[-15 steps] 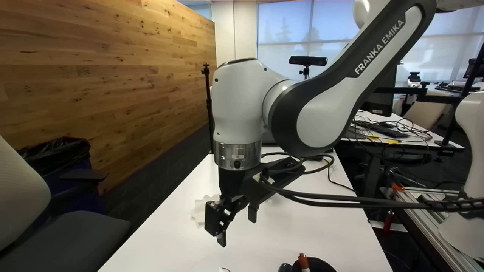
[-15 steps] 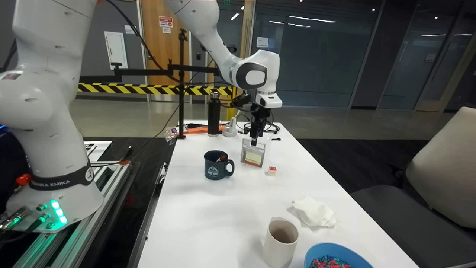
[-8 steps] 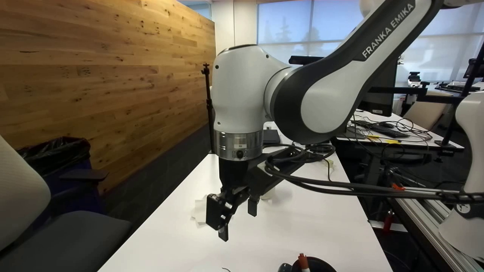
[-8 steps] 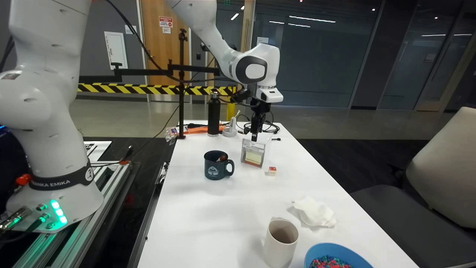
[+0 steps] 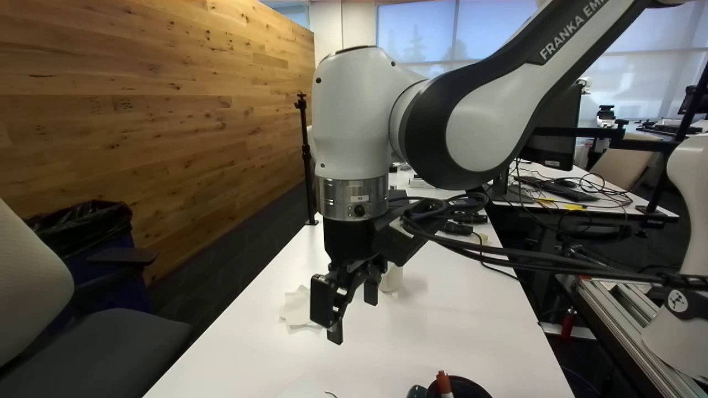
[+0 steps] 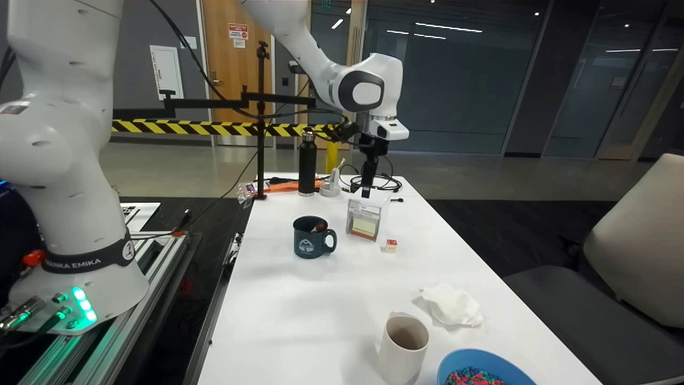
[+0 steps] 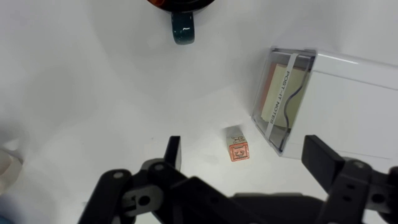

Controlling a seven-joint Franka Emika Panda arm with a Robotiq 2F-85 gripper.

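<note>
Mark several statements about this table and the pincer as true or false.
1. The pincer is open. True.
2. The block sits apart from the Post-it box. True.
3. The pincer grips the block. False: the block rests on the table.
4. The dark mug lies on its side. False: the mug stands upright.
5. The blue bowl holds coloured pieces. True.
6. The white tissue lies in the bowl. False: the tissue is on the table.

The white Franka Panda arm has a dark grey band lettered FRANKA, a silver wrist collar, black cables and black jaws with round screws; green lights glow on its base, lower left in an exterior view.
</note>
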